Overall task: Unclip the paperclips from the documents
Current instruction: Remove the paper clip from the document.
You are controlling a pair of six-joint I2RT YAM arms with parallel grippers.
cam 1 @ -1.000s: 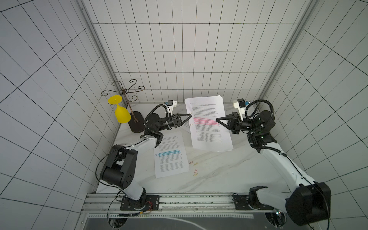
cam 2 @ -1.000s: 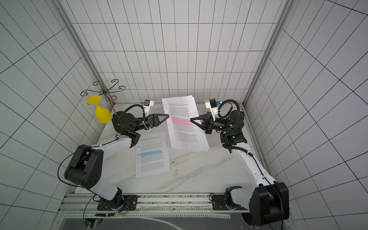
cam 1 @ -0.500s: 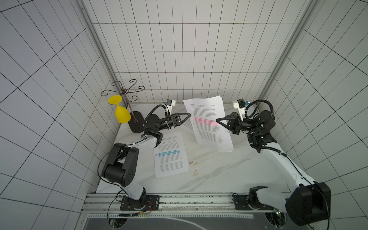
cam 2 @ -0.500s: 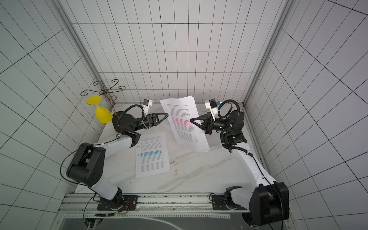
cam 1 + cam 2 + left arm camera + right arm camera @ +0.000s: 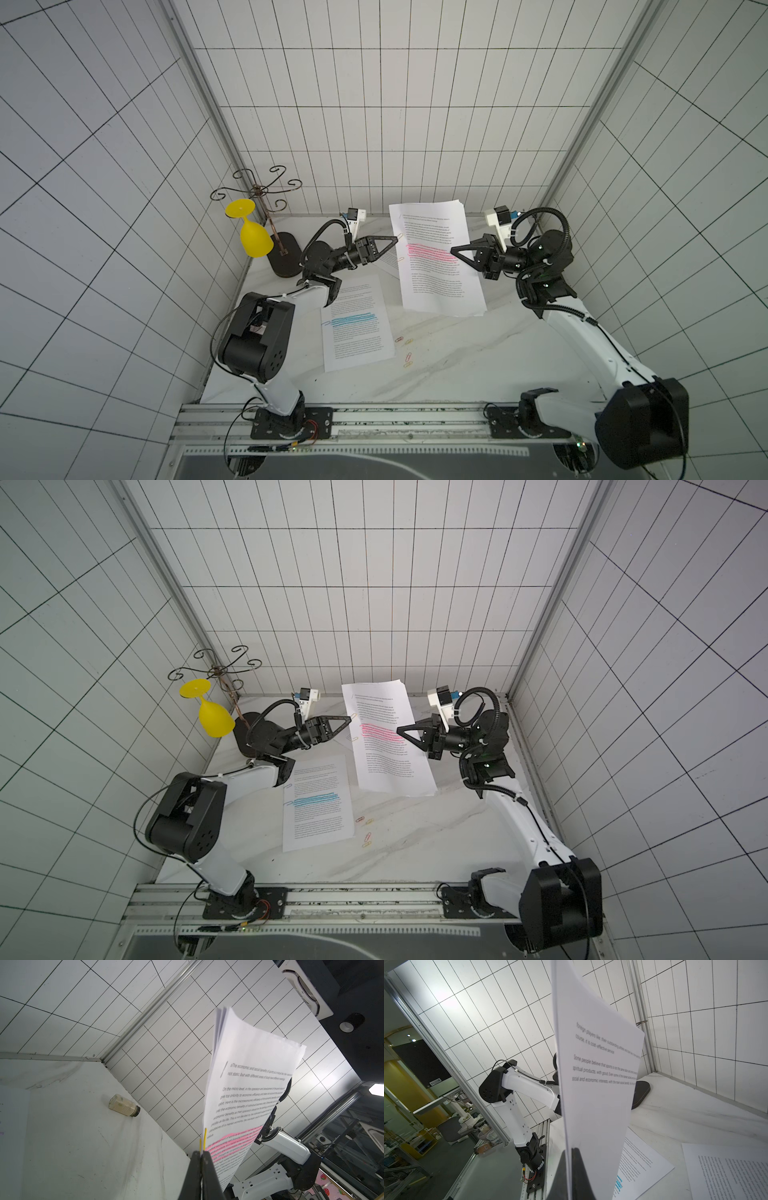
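— Left gripper [image 5: 397,237], top views first?
— Shut on a yellow paperclip [image 5: 400,236] right at the left edge of the pink-banded document [image 5: 436,286]; on the paper or just clear of it, impossible to say from up there. Opposite edge clamped in the right gripper [image 5: 454,250], sheaf raised over the table [image 5: 478,357]. Lower on the left edge, seemingly a second clip [image 5: 401,259]. Lying flat by the left arm, the blue-banded document [image 5: 357,328], with loose paperclips [image 5: 408,358] just beside it.
— And the left wrist view?
— Tips of the left gripper [image 5: 201,1154] pressed tight on the yellow paperclip [image 5: 205,1136], hard against the page edge next to the pink band. Upper corners of the sheets fanned apart.
— Right wrist view?
— Closed on the sheaf's edge [image 5: 569,1150], pages upright and bowed.
— Likely trouble?
— Three risks, at a guess. Losing the thin wire from the tips under a skewed pull. Dragging or tearing the front sheet if snagged on the inner loop. Spilling loosened pages from a one-edge hold, given that fanning.
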